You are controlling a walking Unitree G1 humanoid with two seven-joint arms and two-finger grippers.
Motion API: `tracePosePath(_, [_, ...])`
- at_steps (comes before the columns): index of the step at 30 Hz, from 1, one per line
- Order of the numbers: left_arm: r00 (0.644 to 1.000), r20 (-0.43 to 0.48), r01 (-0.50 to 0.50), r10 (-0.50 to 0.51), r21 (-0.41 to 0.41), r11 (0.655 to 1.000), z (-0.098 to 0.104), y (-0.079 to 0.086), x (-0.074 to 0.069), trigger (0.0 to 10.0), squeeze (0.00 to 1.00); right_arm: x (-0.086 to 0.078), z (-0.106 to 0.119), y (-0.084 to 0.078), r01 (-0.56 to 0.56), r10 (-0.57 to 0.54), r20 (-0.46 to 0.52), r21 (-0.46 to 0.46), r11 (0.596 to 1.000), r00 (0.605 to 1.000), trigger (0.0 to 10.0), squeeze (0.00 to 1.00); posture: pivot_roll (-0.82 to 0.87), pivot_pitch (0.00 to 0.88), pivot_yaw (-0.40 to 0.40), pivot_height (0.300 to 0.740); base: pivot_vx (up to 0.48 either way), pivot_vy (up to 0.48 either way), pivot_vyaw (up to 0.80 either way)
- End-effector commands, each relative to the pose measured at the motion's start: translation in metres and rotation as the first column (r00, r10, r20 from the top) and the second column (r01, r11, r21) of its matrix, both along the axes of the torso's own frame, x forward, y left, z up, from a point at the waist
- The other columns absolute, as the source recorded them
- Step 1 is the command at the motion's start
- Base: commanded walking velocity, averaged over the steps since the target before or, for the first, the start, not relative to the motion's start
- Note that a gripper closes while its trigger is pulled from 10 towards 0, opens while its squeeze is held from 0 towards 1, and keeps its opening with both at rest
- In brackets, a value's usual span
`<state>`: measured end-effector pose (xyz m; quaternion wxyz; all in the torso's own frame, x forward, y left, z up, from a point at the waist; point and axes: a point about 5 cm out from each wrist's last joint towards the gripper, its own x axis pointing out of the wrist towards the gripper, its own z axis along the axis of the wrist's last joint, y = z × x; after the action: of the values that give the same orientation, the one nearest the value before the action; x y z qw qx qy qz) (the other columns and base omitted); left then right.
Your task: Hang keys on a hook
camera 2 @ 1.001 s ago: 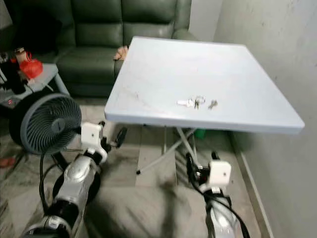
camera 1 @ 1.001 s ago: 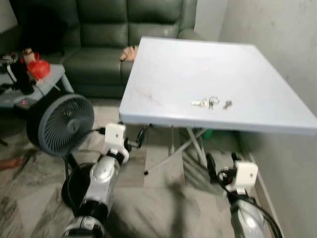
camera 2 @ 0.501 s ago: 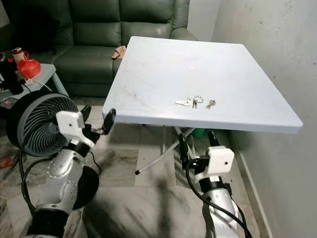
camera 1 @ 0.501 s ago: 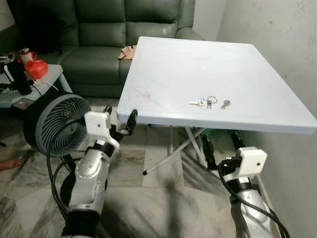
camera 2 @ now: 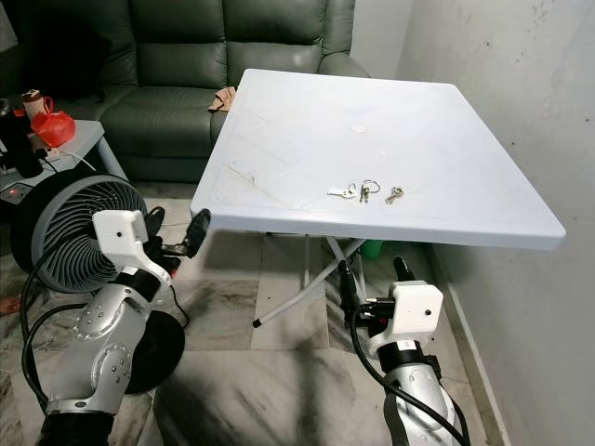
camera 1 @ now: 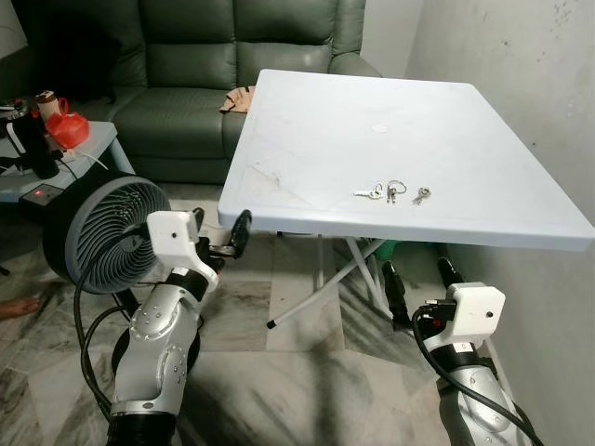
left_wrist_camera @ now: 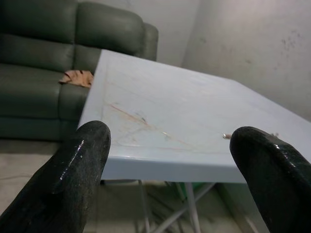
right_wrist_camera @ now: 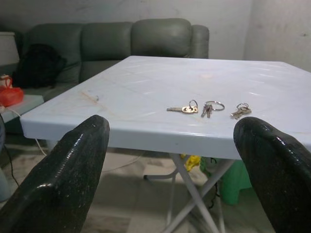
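Three small bunches of keys lie in a row near the front of the white folding table [camera 1: 325, 121]: one with a key pointing left [camera 1: 370, 193], a ringed one [camera 1: 395, 190] and a small one [camera 1: 422, 195]. The right wrist view shows the same keys [right_wrist_camera: 212, 107] straight ahead on the tabletop. My left gripper [camera 1: 220, 228] is open, higher than and in front of the table's front left corner. My right gripper [camera 1: 418, 277] is open too, higher than the front edge and short of the keys. Neither touches anything.
A round grey floor fan [camera 1: 98, 232] stands just left of my left arm. Behind it are a green sofa [camera 1: 232, 56] and a low side table [camera 1: 84, 149] with a red object [camera 1: 67, 127]. A wall [camera 1: 539, 84] runs along the table's right side. The table's legs [camera 1: 339, 274] cross underneath.
The blurred view has steadied and shifted slightly. Both arms rose from low down to higher than the table's front edge, then the left gripper settled a little lower. The keys have not moved.
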<state>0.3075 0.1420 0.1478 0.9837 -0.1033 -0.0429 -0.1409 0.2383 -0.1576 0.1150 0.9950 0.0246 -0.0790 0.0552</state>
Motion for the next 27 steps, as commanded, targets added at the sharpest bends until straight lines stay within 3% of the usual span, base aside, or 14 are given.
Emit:
tracePosePath(1, [1.000, 0.009, 0.014, -0.015, 0.027, 1.000, 0.008, -0.002, 0.004, 10.0, 0.00, 0.004, 0.008, -0.004, 0.019, -0.019, 0.023, -0.008, 1.000, 1.000, 10.0, 0.00, -0.12, 0.017, -0.027, 0.740, 0.000, 0.000, 0.00])
tracePosePath(11, [0.999, 0.013, 0.030, -0.030, 0.061, 0.998, 0.010, -0.008, 0.007, 10.0, 0.00, 0.012, 0.017, -0.005, 0.021, -0.020, 0.046, -0.020, 1.000, 0.999, 10.0, 0.00, -0.12, 0.026, -0.025, 0.740, 0.025, 0.000, 0.00])
tracePosePath(27, [0.999, 0.013, 0.036, -0.037, 0.069, 0.997, 0.009, -0.010, 0.007, 10.0, 0.00, 0.016, 0.019, 0.000, -0.002, 0.003, 0.051, -0.023, 1.000, 0.999, 10.0, 0.00, -0.11, 0.032, -0.036, 0.740, 0.401, 0.000, 0.00])
